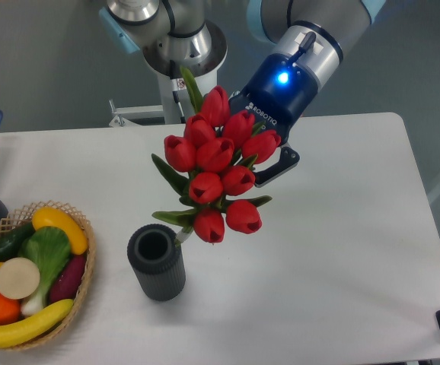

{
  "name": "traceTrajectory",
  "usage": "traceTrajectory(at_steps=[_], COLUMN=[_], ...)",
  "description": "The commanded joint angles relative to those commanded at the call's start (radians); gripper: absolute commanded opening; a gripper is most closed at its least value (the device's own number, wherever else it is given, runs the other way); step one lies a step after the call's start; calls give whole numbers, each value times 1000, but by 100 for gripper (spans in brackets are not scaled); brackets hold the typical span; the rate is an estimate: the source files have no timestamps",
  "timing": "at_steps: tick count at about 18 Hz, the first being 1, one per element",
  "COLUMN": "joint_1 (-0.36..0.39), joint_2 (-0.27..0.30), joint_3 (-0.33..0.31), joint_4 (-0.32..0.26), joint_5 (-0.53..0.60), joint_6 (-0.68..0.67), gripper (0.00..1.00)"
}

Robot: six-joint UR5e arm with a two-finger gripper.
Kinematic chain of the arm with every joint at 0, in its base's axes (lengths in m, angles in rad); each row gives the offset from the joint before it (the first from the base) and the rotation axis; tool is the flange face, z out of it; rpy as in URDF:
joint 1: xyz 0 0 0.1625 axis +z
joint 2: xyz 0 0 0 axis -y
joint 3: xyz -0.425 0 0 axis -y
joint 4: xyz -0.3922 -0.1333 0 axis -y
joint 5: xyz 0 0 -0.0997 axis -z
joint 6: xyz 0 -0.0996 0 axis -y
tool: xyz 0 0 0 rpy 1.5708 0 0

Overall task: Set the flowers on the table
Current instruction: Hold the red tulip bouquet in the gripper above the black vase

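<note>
Your gripper (264,169) sits behind the flowers (218,171), its fingers (282,164) mostly hidden by the blooms — you can't tell how wide they stand or what they grip. The bunch hangs above the table (342,228), just beside the vase (156,262).

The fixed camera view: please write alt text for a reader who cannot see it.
A robot arm's gripper holds a bunch of red tulips in the air above a white table, just up and right of a dark grey ribbed vase. A wicker basket of vegetables and fruit sits at the table's left edge.
</note>
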Motion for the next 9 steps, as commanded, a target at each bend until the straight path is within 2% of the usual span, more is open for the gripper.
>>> traceTrajectory(at_steps=[5,9], joint_1=[-6,-6], joint_2=[-3,-6], joint_3=[5,3], joint_4=[0,0], joint_5=[64,178], joint_6=[9,55], gripper=[41,41])
